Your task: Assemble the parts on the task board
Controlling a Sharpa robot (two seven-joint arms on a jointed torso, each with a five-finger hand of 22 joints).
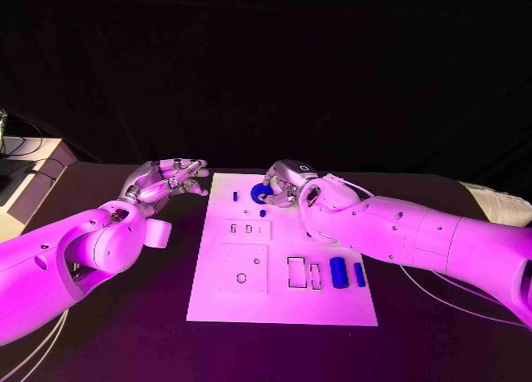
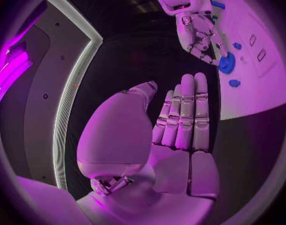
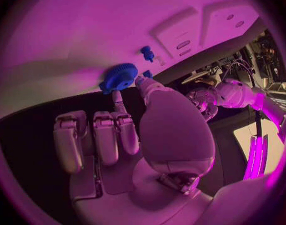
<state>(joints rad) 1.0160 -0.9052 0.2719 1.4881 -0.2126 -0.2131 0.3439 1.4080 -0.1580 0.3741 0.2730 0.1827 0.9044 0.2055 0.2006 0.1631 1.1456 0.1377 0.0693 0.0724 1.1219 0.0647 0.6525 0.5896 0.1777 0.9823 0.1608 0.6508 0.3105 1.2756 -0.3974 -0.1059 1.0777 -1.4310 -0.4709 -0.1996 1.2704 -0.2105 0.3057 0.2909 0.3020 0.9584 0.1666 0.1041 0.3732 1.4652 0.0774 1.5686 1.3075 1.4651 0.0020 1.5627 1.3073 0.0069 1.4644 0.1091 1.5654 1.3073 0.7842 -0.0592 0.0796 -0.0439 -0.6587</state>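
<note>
On the black counter (image 1: 117,334), white rectangular task board (image 1: 283,306) carried a blue toothed gear (image 3: 120,76) pinched by right hand (image 1: 291,185), two blue cylinders (image 1: 338,272) lay lengthwise, left hand (image 1: 165,185) empty, fingers (image 2: 187,110) straight.

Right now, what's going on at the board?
The right hand is at the far end of the board, its fingers pinching a blue gear there. Two small blue pegs stand beside the gear. The left hand hangs off the board's left side, fingers straight, holding nothing. Two blue bars lie on the board's near right part, untouched.
</note>
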